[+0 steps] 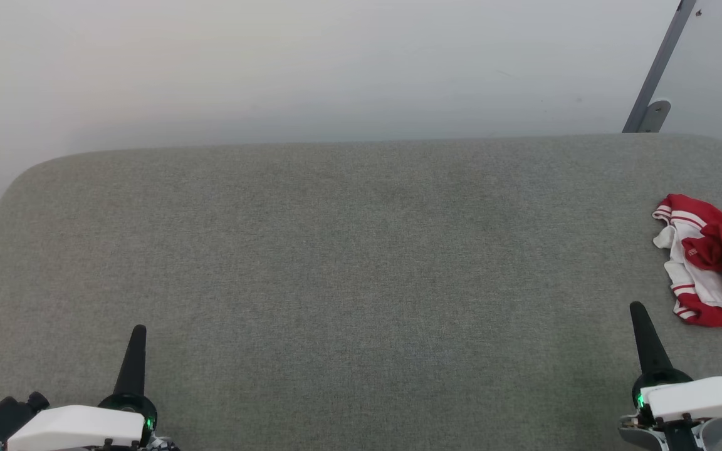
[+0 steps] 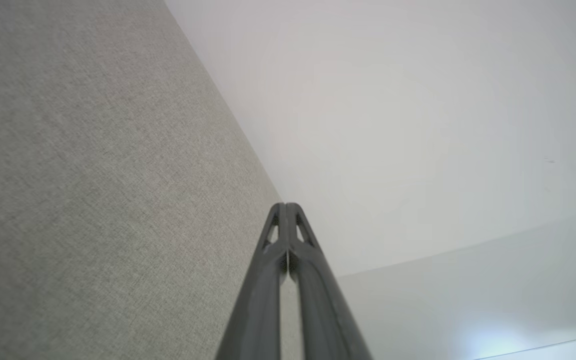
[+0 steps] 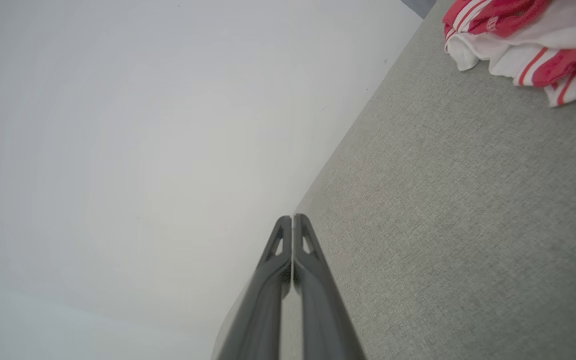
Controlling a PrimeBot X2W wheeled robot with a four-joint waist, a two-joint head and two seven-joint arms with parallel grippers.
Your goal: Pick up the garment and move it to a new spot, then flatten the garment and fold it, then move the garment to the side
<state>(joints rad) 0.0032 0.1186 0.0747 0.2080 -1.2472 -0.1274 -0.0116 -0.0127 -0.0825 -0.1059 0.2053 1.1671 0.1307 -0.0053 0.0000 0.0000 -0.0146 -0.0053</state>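
Observation:
The garment [image 1: 715, 263] lies crumpled at the right edge of the grey table [image 1: 348, 263], red with white parts and red-and-white striped trim, partly cut off by the frame. In the right wrist view the garment [image 3: 523, 35] sits in the upper right corner. My right gripper [image 1: 638, 308] hovers near the front right, shut and empty, its tip a short way in front and left of the garment; its fingertips [image 3: 292, 218] press together. My left gripper [image 1: 140, 329] is shut and empty at the front left, far from the garment, with its fingertips [image 2: 285, 206] pressed together.
The table has rounded corners and a fabric-like grey top [image 2: 93, 200]. A pale wall [image 1: 336, 69] rises behind it. A grey metal bar with a bracket [image 1: 655, 81] leans at the back right.

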